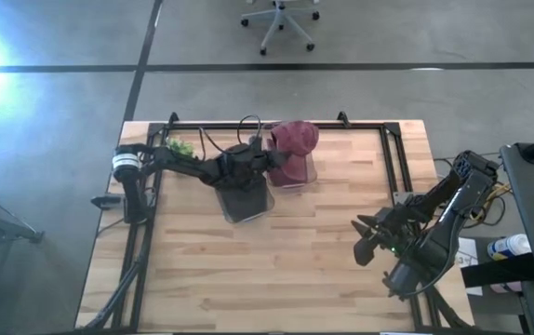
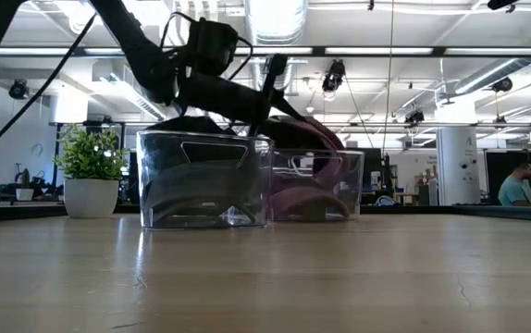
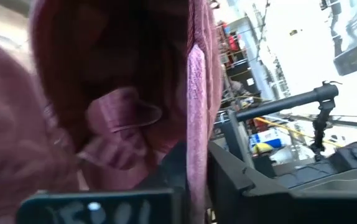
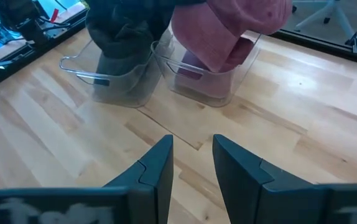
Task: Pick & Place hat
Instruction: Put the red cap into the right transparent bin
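Observation:
A maroon hat (image 1: 293, 138) hangs over a clear bin (image 1: 306, 177) that holds more maroon cloth (image 2: 312, 199). Beside it, toward the table's left, a second clear bin (image 1: 246, 203) holds dark hats (image 2: 196, 190). My left gripper (image 1: 272, 156) reaches from the table's left across the dark-hat bin and is shut on the maroon hat (image 3: 110, 93). In the right wrist view the hat (image 4: 228, 25) dips into the bin's mouth. My right gripper (image 4: 192, 158) is open and hovers above bare table near the right edge (image 1: 367, 237). My left gripper pinches the maroon hat by its rim edge (image 3: 196, 112), one finger on the inner side of the cloth and one on the outer. It comes roughly level from the table's left. The hat hangs at the bin's mouth (image 2: 307, 139); whether its lower end rests on anything, I cannot tell.
A small potted plant (image 1: 181, 147) stands at the far left of the table. A black frame rail (image 1: 388, 154) runs along the far and right sides. Bare wood (image 1: 276, 270) lies toward the near edge. A person (image 2: 515, 185) sits far behind the table.

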Motion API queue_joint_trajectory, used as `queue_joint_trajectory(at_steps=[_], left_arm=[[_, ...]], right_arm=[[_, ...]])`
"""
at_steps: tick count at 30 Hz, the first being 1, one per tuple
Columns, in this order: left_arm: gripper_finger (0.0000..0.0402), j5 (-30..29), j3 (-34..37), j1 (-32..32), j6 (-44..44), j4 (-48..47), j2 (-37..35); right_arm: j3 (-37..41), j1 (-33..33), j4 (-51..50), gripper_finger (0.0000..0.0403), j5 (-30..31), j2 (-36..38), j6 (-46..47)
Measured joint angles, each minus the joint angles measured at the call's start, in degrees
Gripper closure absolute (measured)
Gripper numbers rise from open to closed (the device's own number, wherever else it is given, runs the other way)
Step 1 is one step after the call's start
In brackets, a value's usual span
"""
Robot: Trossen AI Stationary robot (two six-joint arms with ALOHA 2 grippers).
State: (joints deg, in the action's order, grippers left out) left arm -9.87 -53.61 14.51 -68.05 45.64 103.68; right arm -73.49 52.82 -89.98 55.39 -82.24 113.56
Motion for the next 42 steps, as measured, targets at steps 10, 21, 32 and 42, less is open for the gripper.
queue_joint_trajectory(at_steps=[10,21,32,42], left_arm=[[0.0273,0.11,-1.22,-0.47,-1.51,-12.08,-2.05],[0.0248,1.75,-6.1,-0.58,4.05,-39.24,-9.21],[0.0248,-2.37,-12.47,0.4,15.1,-53.24,-9.53],[0.0248,-2.6,-13.78,1.04,17.81,-65.57,-9.39]], right_arm=[[0.72,0.0,-0.04,0.0294,-1.07,0.0,0.46],[1.95,0.04,0.09,0.0294,-1.41,0.0,1.6],[2.79,0.02,0.53,0.0294,-1.37,-0.02,2.52],[3.08,0.0,0.9,0.0294,-1.28,-0.02,3.08]])
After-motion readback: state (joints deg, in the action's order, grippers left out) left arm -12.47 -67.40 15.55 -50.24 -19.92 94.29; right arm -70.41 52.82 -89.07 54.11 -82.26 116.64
